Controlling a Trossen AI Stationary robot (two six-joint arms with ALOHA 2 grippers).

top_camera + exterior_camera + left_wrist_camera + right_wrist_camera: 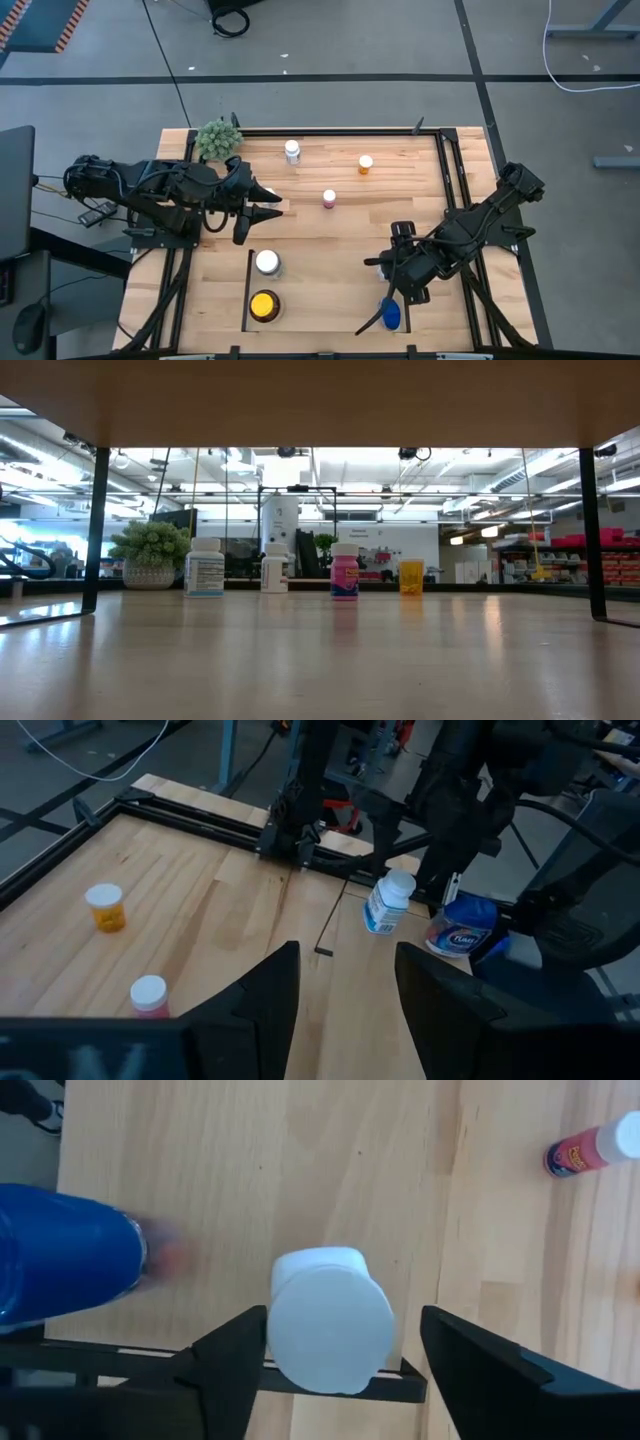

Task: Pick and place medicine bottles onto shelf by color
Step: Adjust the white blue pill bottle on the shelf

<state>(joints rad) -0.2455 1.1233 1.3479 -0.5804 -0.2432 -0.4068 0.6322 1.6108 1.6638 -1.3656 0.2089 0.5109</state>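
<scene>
My right gripper [385, 268] is open at the near right, pointing down, with its fingers on either side of a white-capped white bottle [330, 1320] standing on the raised shelf. A blue bottle [391, 315] stands beside it. My left gripper [262, 212] is open and empty at the left, with a white bottle [268, 194] partly hidden beside it. A white-capped bottle [267, 262] and a yellow-capped bottle [264, 305] stand on the shelf. A white bottle [292, 151], an orange one [366, 165] and a pink one [329, 198] stand farther back. My right gripper comes at the white bottle from above, pointing down. One finger [235, 1350] stands right against the bottle's side [278, 1295], and I cannot tell whether it touches. The other finger [470, 1360] stands apart from it.
A green plant ball [217, 139] sits at the far left corner. Black frame rails [450, 180] run along the table's right and far edges. Bare wood lies between the two arms at the table's middle [330, 250].
</scene>
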